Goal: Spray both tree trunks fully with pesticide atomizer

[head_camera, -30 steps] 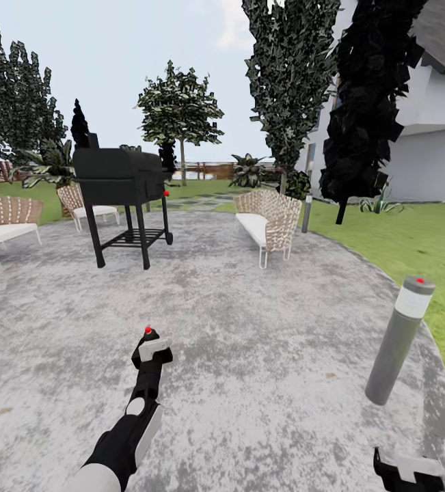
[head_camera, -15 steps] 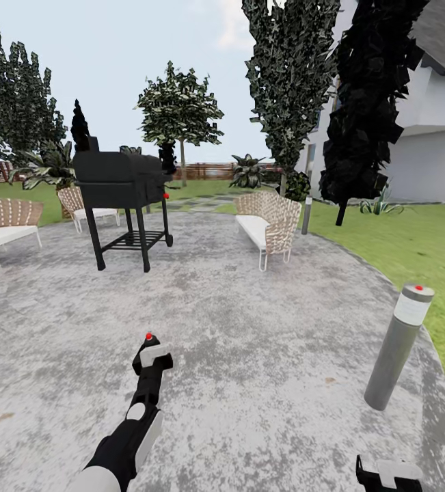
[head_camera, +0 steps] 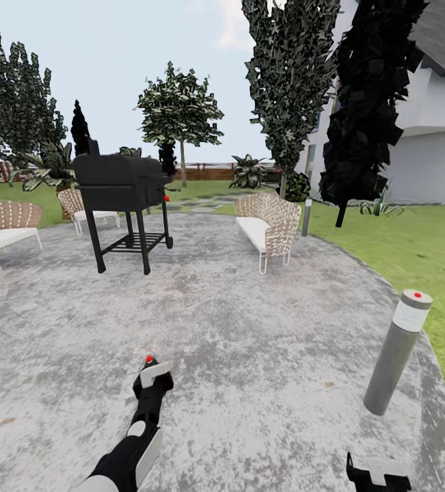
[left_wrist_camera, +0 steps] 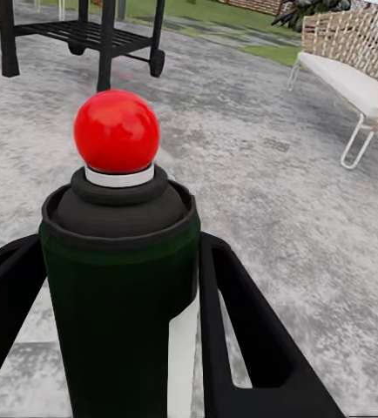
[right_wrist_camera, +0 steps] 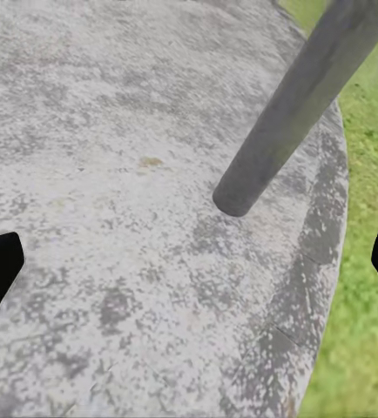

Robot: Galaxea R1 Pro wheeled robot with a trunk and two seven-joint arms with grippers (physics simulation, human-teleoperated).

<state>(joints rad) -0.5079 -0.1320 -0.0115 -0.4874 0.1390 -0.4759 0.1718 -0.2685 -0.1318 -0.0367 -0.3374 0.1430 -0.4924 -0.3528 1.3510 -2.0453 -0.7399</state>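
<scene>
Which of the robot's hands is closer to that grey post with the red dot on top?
The right. The right gripper sits low, just short of the grey post; the left gripper, holding the pesticide atomizer, is far across the patio.

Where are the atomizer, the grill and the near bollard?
pesticide atomizer (left_wrist_camera: 119, 287), left wrist view, dark body between the fingers.
grill (head_camera: 119, 171), head view, black lid.
bollard (head_camera: 396, 352), head view, grey shaft.
</scene>
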